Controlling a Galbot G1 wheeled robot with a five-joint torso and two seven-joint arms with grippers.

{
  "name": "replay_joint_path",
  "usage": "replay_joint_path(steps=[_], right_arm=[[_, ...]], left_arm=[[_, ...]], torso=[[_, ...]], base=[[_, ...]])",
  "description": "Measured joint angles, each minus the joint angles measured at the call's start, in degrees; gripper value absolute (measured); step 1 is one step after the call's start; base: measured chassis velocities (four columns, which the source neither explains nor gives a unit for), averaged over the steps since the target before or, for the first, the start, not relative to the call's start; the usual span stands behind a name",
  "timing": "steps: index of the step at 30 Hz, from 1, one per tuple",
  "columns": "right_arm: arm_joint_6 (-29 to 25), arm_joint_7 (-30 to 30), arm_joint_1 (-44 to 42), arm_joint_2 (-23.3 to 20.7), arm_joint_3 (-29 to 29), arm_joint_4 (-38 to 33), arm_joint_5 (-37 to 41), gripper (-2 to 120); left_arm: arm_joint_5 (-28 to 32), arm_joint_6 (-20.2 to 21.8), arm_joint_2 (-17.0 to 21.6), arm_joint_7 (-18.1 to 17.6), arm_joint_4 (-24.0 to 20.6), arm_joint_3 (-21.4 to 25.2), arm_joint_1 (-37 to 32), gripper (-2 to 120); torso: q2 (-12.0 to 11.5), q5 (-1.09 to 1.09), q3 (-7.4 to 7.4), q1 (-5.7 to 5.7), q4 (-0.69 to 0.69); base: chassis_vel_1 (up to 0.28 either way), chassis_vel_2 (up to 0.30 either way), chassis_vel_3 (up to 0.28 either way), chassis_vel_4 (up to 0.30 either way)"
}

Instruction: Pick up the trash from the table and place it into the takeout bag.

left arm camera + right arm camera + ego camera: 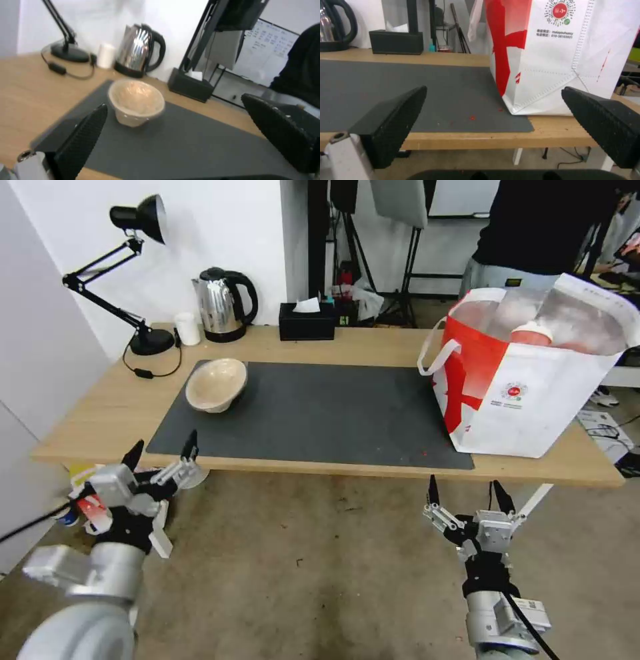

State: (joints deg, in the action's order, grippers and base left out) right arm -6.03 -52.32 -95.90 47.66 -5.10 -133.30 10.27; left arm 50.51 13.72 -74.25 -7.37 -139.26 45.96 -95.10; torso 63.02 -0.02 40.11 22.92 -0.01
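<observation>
A beige pulp bowl [217, 383] stands upright on the left part of the dark grey mat [320, 413] of the table [107, 413]; the left wrist view has the bowl [136, 102] ahead of my open fingers. The takeout bag [527, 373] stands on the table's right end, and a red drink cup with a white domed lid [531, 335] sits inside it. My left gripper [162, 450] hangs open before the table's front edge at the left. My right gripper [467, 493] is open below the front edge, near the bag [560, 55].
At the back of the table stand a black desk lamp [133, 273], a small white cup [187, 328], a steel kettle [223, 305] and a black tissue box [307, 321]. A person in dark clothes stands behind the bag. Bare floor lies in front of the table.
</observation>
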Motion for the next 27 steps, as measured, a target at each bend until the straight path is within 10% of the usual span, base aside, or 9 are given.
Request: replay_joint_path(steps=[7, 10, 27], right_arm=[[0.0, 0.0, 0.0, 0.0, 0.0, 0.0, 0.0, 100], [0.0, 0.0, 0.0, 0.0, 0.0, 0.0, 0.0, 100], [0.0, 0.0, 0.0, 0.0, 0.0, 0.0, 0.0, 100]], left_arm=[[14.8, 4.2, 4.4, -7.6, -0.5, 2.9, 3.1, 100], [30.4, 9.7, 7.4, -15.5, -1.7, 4.5, 6.9, 100], [57.9, 17.0, 11.8, -31.2, 7.8, 4.8, 21.9, 100]], torso=[[0.0, 0.01, 0.0, 0.0, 0.0], [0.0, 0.02, 0.0, 0.0, 0.01], [0.0, 0.01, 0.0, 0.0, 0.01]], base=[[0.0, 0.0, 0.0, 0.0], [0.0, 0.0, 0.0, 0.0], [0.0, 0.0, 0.0, 0.0]])
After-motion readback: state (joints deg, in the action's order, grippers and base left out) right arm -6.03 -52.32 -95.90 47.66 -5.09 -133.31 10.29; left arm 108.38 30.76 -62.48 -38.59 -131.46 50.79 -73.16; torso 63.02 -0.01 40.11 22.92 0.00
